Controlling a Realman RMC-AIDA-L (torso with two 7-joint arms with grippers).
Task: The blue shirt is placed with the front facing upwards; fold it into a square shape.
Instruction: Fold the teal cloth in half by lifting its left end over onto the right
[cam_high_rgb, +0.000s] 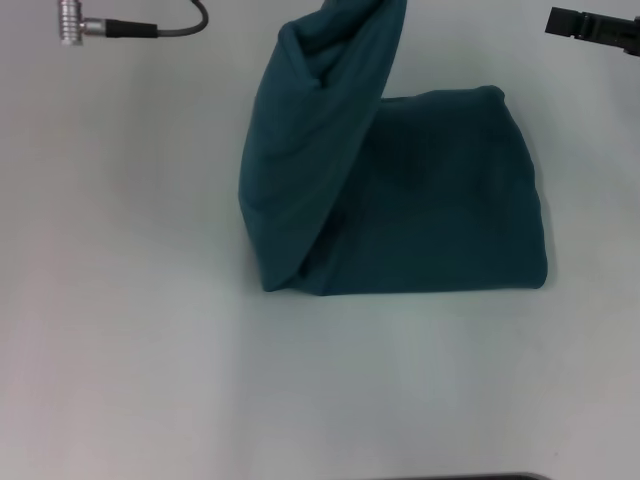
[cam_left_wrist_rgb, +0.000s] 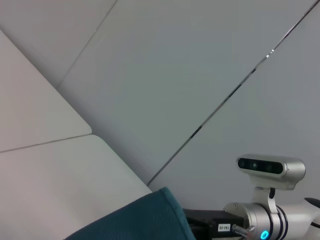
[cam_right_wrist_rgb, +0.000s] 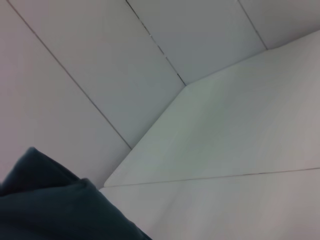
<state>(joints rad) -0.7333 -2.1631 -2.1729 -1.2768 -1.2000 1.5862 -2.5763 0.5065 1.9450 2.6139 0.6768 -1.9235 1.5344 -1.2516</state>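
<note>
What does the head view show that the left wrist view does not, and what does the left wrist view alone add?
Head view only: the blue shirt lying folded on the white table, its left layer lifted up out of frame, plus a silver cable connector and a black arm part at the far corners. Left wrist view only: pale wall panels and a silver camera unit on the other arm. Both share: the teal shirt fabric.

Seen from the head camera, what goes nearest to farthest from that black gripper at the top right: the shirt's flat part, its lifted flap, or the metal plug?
From the right gripper:
1. flat part of the shirt, on the right side, closest to it.
2. lifted flap, in the middle.
3. metal plug, far left corner.
</note>
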